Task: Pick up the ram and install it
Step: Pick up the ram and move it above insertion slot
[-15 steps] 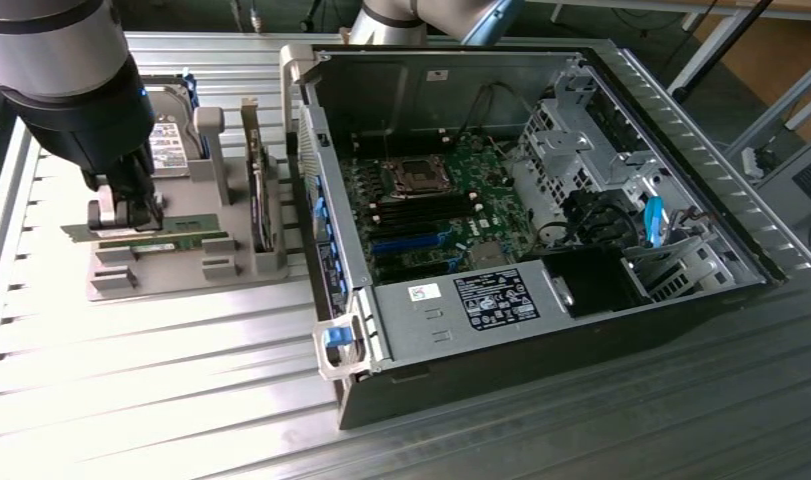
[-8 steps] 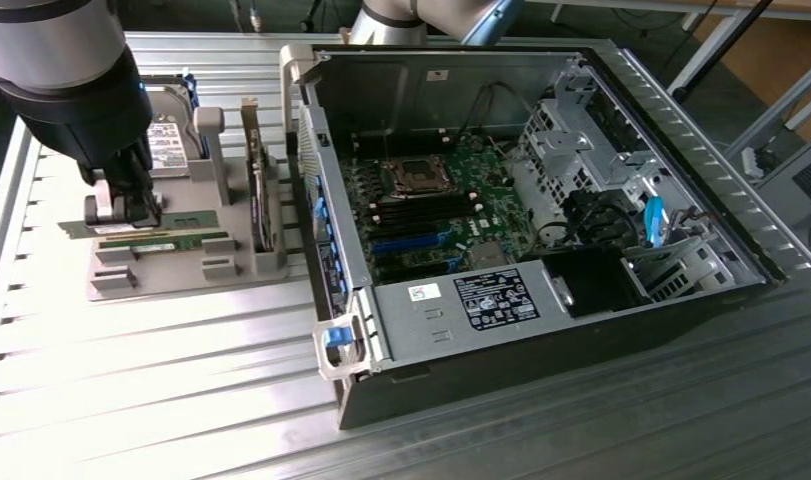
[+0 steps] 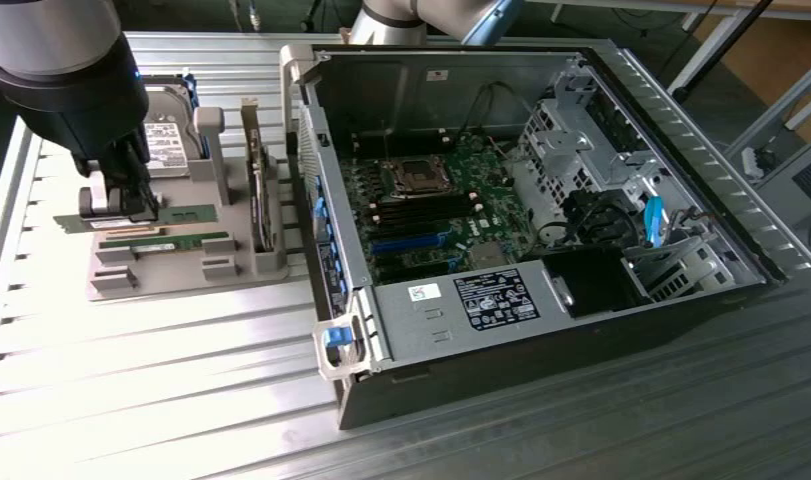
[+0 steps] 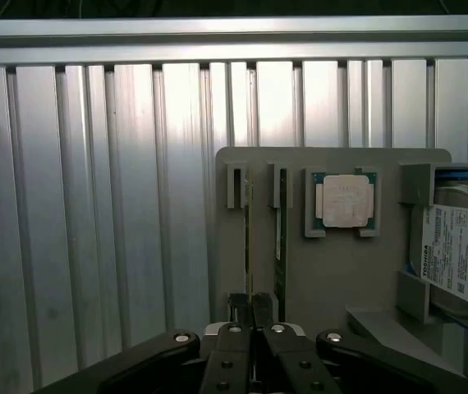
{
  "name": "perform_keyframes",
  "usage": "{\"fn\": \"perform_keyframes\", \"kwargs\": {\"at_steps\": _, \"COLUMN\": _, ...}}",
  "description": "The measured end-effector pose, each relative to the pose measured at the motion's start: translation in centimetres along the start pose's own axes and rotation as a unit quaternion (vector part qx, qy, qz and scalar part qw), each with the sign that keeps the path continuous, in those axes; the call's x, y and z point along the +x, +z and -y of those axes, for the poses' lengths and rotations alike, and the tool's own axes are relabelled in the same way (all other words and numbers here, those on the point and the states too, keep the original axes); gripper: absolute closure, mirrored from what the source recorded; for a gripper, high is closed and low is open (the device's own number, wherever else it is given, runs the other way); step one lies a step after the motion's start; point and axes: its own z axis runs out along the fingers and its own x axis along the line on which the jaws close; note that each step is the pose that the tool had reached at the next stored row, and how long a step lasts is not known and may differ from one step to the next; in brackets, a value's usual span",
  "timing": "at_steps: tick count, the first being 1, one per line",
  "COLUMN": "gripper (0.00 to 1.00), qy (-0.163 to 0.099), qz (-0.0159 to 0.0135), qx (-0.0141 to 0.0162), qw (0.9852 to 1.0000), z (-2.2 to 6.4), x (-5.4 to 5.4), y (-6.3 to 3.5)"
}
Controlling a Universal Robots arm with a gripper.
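The ram (image 3: 185,213) is a thin green stick held on edge above the grey holder (image 3: 178,278). My gripper (image 3: 118,208) is down over its middle. In the wrist view the ram (image 4: 249,238) runs edge-on straight into my gripper (image 4: 250,305), whose two black fingers are pressed against its sides, shut on it. The ram is already lifted out of the holder (image 4: 332,279). A second look-alike stick (image 3: 165,242) lies in the neighbouring slot (image 4: 281,246), just beside my fingers.
The holder also carries a square silver CPU (image 4: 342,201), a hard drive (image 4: 464,254) and an upright dark expansion card (image 3: 261,190). To the exterior view's right lies the open computer case (image 3: 672,150), with its motherboard (image 3: 432,210) exposed. Everything rests on a ribbed metal table (image 3: 178,380).
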Motion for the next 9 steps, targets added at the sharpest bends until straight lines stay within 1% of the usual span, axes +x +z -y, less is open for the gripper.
{"fn": "perform_keyframes", "kwargs": {"at_steps": 9, "gripper": 0.89, "qy": 0.000, "qz": 0.0000, "qx": 0.0000, "qw": 1.0000, "z": 0.02, "x": -0.1, "y": -1.25}}
